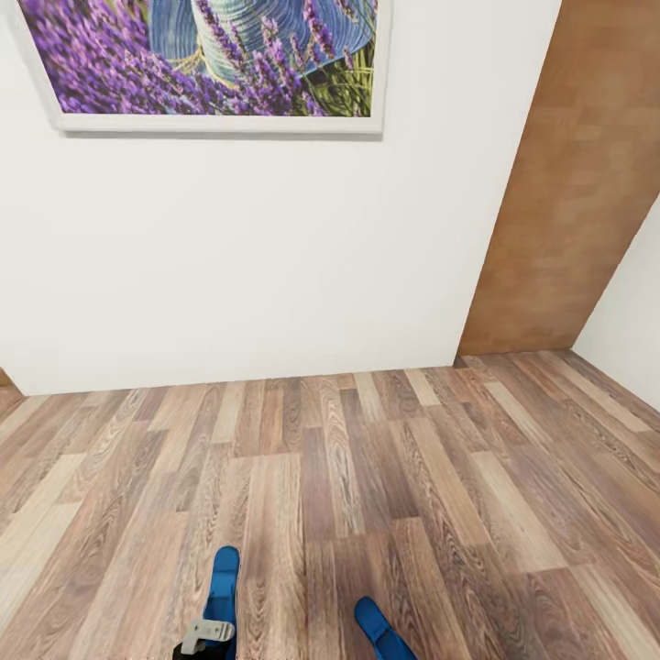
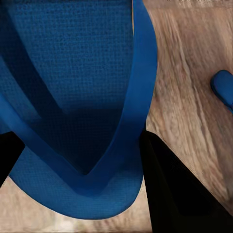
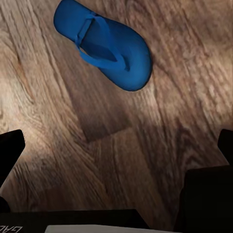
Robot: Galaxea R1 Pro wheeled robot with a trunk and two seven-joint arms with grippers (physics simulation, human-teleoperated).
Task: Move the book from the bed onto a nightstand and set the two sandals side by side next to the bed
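Observation:
Two bright blue sandals are at the bottom of the head view. One sandal (image 1: pixel 223 577) (image 2: pixel 73 73) sits between the fingers of my left gripper (image 1: pixel 206 632) (image 2: pixel 77 138), which is shut on its sides and holds it above the wood floor. The other sandal (image 1: pixel 380 631) (image 3: pixel 104 46) (image 2: pixel 223 90) lies flat on the floor, strap side up. My right gripper (image 3: pixel 119 136) hovers open above the planks a little short of it, with nothing between its fingers. The book, the bed and the nightstand are out of view.
A white wall (image 1: pixel 275 257) with a framed lavender picture (image 1: pixel 211 64) stands straight ahead. A brown wooden panel (image 1: pixel 568 202) rises at the right, with another white wall (image 1: pixel 632 302) beside it. Wood-plank floor (image 1: pixel 367 458) stretches between me and the wall.

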